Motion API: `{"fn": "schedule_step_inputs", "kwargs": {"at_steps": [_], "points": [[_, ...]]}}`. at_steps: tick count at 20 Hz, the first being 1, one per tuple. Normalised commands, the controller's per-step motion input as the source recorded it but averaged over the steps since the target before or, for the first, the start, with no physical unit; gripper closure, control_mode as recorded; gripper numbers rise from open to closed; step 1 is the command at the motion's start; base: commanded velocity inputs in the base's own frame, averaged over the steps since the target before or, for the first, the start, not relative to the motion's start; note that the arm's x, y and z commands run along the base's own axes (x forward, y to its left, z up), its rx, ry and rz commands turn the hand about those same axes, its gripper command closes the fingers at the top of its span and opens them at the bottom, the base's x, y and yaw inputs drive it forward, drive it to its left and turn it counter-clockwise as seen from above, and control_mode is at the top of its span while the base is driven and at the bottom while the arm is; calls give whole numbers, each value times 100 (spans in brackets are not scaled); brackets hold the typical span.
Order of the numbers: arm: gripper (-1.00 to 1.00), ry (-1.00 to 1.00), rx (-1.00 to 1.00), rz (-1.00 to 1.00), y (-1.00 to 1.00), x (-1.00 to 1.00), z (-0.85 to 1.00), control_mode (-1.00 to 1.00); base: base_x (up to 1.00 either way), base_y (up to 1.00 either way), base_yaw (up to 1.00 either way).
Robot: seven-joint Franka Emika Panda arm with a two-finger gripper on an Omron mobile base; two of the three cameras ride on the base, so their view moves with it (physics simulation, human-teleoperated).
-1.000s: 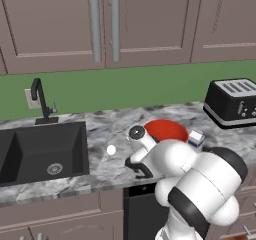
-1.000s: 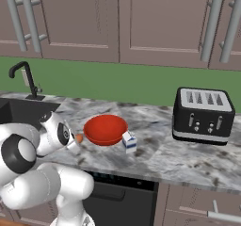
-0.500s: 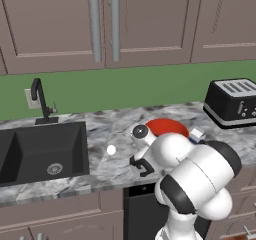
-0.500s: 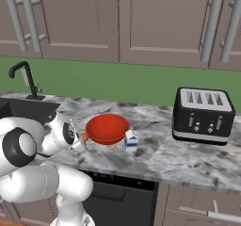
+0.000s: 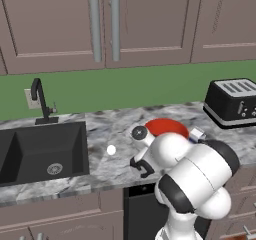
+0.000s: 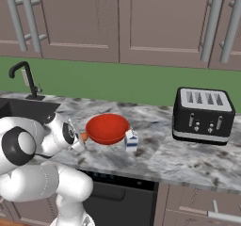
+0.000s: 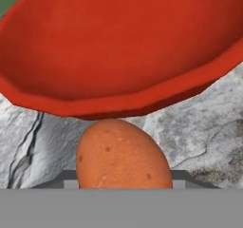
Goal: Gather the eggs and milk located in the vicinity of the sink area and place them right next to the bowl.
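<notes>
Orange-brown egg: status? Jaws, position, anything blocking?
Orange-brown egg at the jaws, right beside the red bowl; grip itself not visible. Milk already by the bowl. White egg on the counter near the sink. Nothing blocking.

Red bowl (image 6: 107,128) on counter, milk (image 6: 131,140) touching its right, orange-brown egg (image 7: 123,156) beside rim, white egg (image 5: 111,149) near sink (image 5: 40,151).

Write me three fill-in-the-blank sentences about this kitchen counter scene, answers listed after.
1. The egg nearest the sink, lying alone on the counter, is ____ in colour.
2. The milk stands on the counter right beside the red ____.
3. The black toaster has ____ slots on top.

Missing words: white; bowl; four
</notes>
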Motion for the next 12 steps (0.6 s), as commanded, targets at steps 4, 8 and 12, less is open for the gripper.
{"fn": "schedule_step_inputs", "kwargs": {"at_steps": [4,8,12], "points": [[-100,-4,0,0,0,-18,0,-100,0,0,0],[-100,-7,0,-1,0,-19,4,-100,0,0,0],[-100,-6,0,-2,0,-21,7,-100,0,0,0]]}}
